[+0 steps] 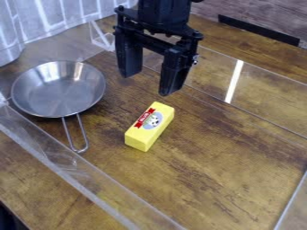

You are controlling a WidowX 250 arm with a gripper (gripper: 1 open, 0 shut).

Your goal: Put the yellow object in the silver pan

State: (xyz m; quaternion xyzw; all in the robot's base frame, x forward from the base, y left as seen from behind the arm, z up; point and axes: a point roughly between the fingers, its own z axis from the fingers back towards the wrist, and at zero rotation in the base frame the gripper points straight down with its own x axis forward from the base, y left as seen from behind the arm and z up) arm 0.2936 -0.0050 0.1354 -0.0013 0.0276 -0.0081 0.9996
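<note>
While the pincer (150,75) hangs above the desk (228,153) with fingers spread wide and pointing down, nothing is between them. Yellow object (149,127) lies flat on the desk around mid-surface, label up, just below and in front of the pincer, not touching it. Silver pan (57,88) sits near the desk's left edge, apart from the block, wire handle toward the near edge.

Dark wood-grain tabletop (228,153), clear plastic barrier (72,171) along edges, light glare streaks, pale curtain (42,22) behind.
</note>
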